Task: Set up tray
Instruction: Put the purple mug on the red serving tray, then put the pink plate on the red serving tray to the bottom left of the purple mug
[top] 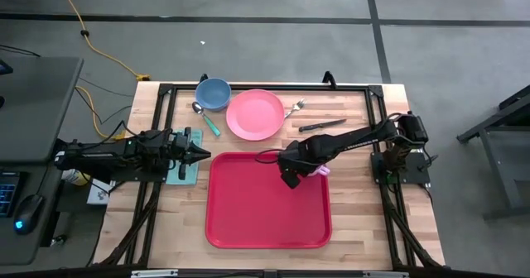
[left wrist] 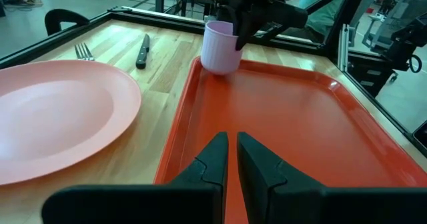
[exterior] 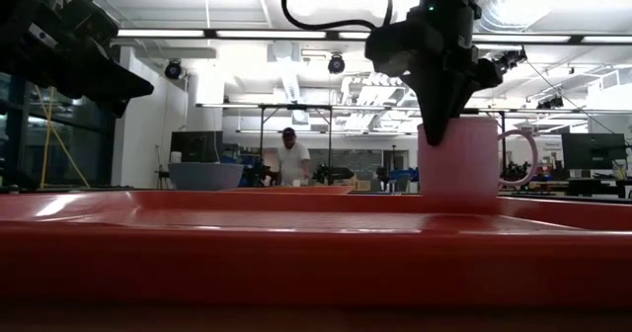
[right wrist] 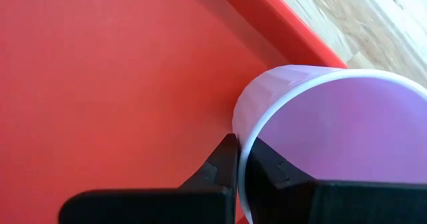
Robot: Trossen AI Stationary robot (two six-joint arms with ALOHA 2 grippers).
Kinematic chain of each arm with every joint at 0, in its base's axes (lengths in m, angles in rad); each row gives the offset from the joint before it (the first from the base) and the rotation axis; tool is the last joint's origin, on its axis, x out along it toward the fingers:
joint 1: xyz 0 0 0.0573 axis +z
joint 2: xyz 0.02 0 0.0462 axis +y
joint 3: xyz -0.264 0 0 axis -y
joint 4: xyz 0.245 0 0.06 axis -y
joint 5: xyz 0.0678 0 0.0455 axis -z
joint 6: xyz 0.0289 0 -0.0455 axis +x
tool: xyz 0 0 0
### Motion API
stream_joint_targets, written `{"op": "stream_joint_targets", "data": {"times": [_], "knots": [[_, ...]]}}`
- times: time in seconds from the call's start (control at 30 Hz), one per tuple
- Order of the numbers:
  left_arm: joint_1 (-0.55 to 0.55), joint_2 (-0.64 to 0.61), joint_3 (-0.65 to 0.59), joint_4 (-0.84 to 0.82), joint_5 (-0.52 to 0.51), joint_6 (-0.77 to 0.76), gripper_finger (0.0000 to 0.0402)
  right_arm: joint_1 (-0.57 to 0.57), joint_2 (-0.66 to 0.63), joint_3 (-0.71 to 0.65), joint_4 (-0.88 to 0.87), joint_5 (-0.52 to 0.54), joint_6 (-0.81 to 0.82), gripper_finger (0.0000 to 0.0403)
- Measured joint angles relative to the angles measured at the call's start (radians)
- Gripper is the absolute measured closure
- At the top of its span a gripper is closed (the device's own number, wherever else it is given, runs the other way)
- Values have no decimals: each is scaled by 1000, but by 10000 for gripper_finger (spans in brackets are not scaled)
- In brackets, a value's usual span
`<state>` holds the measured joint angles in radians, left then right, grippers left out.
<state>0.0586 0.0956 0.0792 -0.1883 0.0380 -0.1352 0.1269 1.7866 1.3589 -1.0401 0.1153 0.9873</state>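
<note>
The red tray lies in the middle of the table. A pale pink mug stands upright at its far right corner, with its handle sticking out sideways. My right gripper reaches in from the table's right and is over the mug, shut on its rim. My left gripper is slightly open and empty. It hovers at the tray's left rim and points toward the table's right. My right gripper holds the mug by its rim. One finger is outside the wall and the other is inside the hollow. The fingers come from above, pointing down. The mug stays upright, and its base seems to rest on the tray floor.
Beyond the tray's far edge lie a round pink plate, a blue bowl, a teal-handled spoon, a fork and a dark knife. A teal block sits under the left arm. A person stands in the room behind.
</note>
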Motion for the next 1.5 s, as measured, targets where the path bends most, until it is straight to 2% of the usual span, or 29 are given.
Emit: {"op": "stream_joint_targets", "data": {"times": [0.2,0.73,0.83,1.2,1.5], "knots": [[0,0,0,0,0,0,339,5,-1,-60,80,-20,32,403],[0,0,0,0,0,7,339,5,-1,-71,82,-27,44,398],[0,0,0,0,0,7,339,5,3,-75,77,-28,34,381],[0,0,0,0,0,7,339,4,2,-73,80,-23,34,277],[0,0,0,0,0,7,339,5,-7,-73,81,-27,17,228]]}}
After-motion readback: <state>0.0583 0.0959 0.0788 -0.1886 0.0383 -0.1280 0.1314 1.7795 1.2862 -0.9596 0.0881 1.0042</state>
